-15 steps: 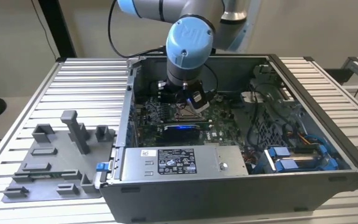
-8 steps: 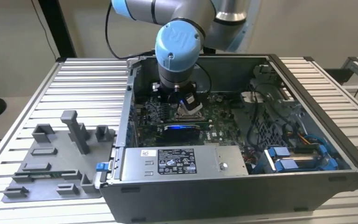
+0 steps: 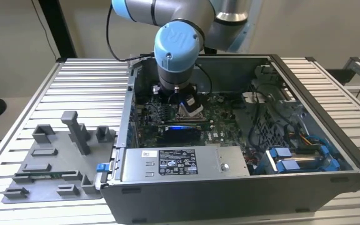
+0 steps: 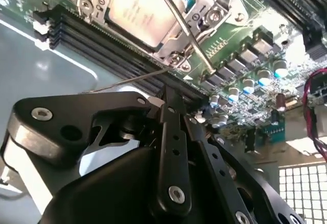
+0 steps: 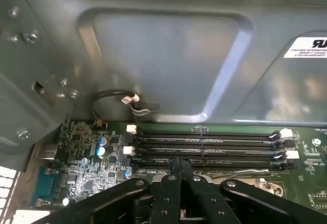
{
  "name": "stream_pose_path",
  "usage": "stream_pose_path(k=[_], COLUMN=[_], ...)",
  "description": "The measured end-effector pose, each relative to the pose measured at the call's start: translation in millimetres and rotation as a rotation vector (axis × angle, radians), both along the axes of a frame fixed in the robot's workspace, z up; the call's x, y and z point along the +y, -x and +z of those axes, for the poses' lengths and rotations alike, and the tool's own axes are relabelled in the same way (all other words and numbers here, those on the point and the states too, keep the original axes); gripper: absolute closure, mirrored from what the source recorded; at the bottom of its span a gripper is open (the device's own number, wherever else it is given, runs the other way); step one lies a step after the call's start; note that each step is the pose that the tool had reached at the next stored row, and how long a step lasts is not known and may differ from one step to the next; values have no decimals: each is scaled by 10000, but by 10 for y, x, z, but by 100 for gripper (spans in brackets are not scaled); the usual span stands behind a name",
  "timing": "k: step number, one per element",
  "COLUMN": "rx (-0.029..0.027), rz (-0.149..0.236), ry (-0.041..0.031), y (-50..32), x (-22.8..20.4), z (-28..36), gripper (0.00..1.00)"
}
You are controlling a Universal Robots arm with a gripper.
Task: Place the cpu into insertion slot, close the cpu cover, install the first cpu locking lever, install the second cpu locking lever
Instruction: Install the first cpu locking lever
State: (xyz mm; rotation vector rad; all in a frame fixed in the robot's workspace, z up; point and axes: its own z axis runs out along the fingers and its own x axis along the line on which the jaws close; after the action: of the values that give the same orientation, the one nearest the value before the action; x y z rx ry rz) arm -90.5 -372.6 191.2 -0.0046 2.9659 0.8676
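In the second wrist view the cpu (image 4: 134,8) lies flat in the insertion slot on the green board, its silvery-tan top showing through the cpu cover (image 4: 164,45), which is down around it. One thin locking lever (image 4: 185,29) runs slantwise across the cover's edge. A second thin lever (image 4: 130,79) sticks out sideways just beyond my fingertips. My gripper (image 4: 171,95) is shut with nothing seen between its black fingers (image 5: 180,167), a short way from the socket's corner. In the exterior view my gripper (image 3: 182,99) hangs inside the open computer case over the board.
Long black memory slots (image 5: 204,143) run beside the socket. The grey case wall (image 5: 163,55) rises behind them. A silver power supply (image 3: 180,161), blue drive brackets (image 3: 299,159) and cables (image 3: 255,117) crowd the case. A grey parts fixture (image 3: 48,159) sits at the exterior view's left.
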Motion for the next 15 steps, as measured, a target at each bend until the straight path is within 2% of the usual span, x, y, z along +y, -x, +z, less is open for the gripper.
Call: stream_pose_path(k=[1, 4, 9, 15], rx=[-40, -79, -95, -100], rz=[-1, 0, -1, -1], ry=[-2, -3, -8, -45], y=[1, 0, -4, -12], x=[-7, -12, -12, -9], z=[-14, -65, -103, -111], gripper=[100, 100, 100, 100])
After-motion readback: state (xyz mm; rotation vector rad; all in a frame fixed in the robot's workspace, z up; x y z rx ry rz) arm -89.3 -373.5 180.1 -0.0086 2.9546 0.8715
